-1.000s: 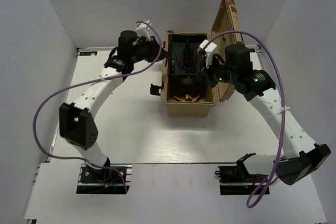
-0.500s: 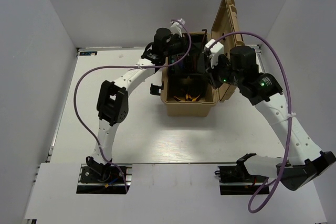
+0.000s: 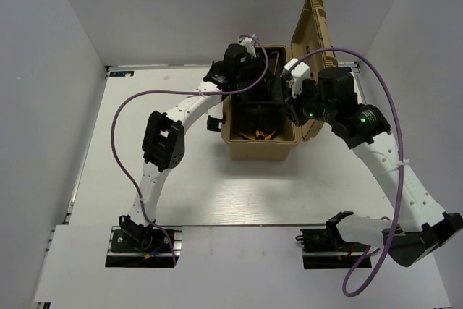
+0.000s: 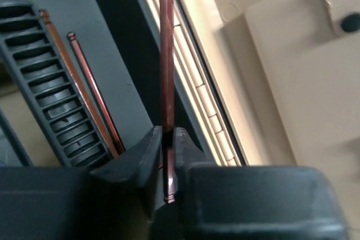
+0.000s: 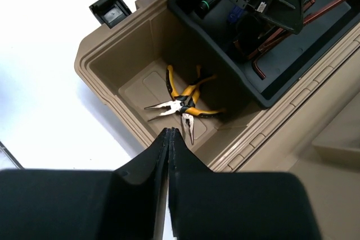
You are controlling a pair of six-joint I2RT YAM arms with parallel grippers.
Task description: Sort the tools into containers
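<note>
Left wrist view shows our left claw [image 4: 167, 141] pinching a reddish hex key [image 4: 165, 54], now over the black tray [image 5: 222, 49] rather than beside the toolbox [image 3: 260, 148]; release comes next. Our right claw [image 5: 169, 139] is closed on nothing.

Two pliers [image 5: 181, 107], at least three hex keys [image 4: 166, 54], one toolbox [image 3: 262, 151]

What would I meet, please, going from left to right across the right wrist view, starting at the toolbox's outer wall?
black latch → pliers → hex keys
</note>
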